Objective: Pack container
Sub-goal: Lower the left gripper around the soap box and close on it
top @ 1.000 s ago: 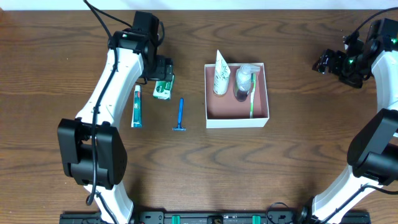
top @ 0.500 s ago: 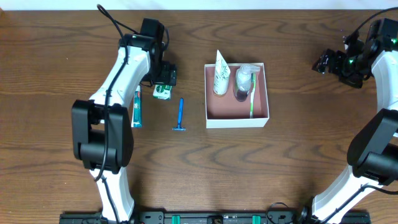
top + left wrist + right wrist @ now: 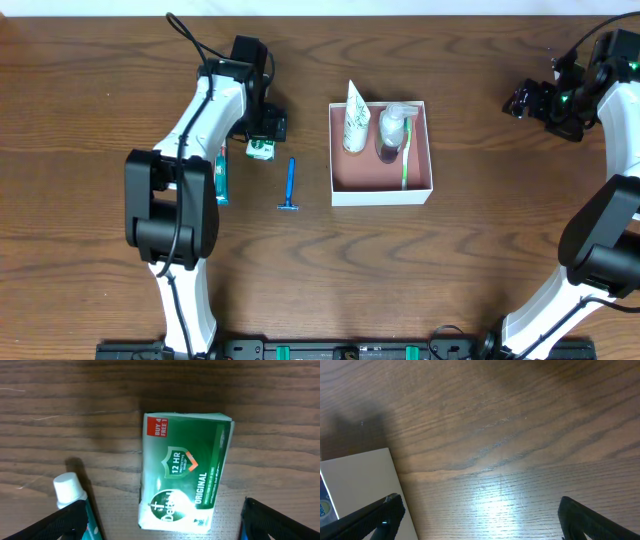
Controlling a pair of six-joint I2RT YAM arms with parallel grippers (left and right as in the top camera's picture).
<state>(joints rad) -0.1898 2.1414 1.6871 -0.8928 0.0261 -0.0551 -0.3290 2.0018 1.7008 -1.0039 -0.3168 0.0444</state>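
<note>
The container (image 3: 381, 196) is a square white-walled box with a pink-brown floor at the table's middle. It holds a white tube (image 3: 353, 122), a clear bottle (image 3: 390, 132) and a green toothbrush (image 3: 406, 155). A green soap packet (image 3: 261, 150) lies to its left and also shows in the left wrist view (image 3: 182, 477). My left gripper (image 3: 267, 126) hovers over the packet, open, its fingers on either side of it (image 3: 162, 527). My right gripper (image 3: 524, 101) is open and empty over bare wood at the far right (image 3: 480, 520).
A teal toothpaste tube (image 3: 220, 172) lies left of the packet; its white cap shows in the left wrist view (image 3: 67, 488). A blue razor (image 3: 290, 185) lies between the packet and the container. A white flat surface (image 3: 355, 480) is at the right wrist view's left edge.
The left arm has swung, and its gripper has shifted slightly right and nearer over the green packet. The packet and the right arm have not moved.
</note>
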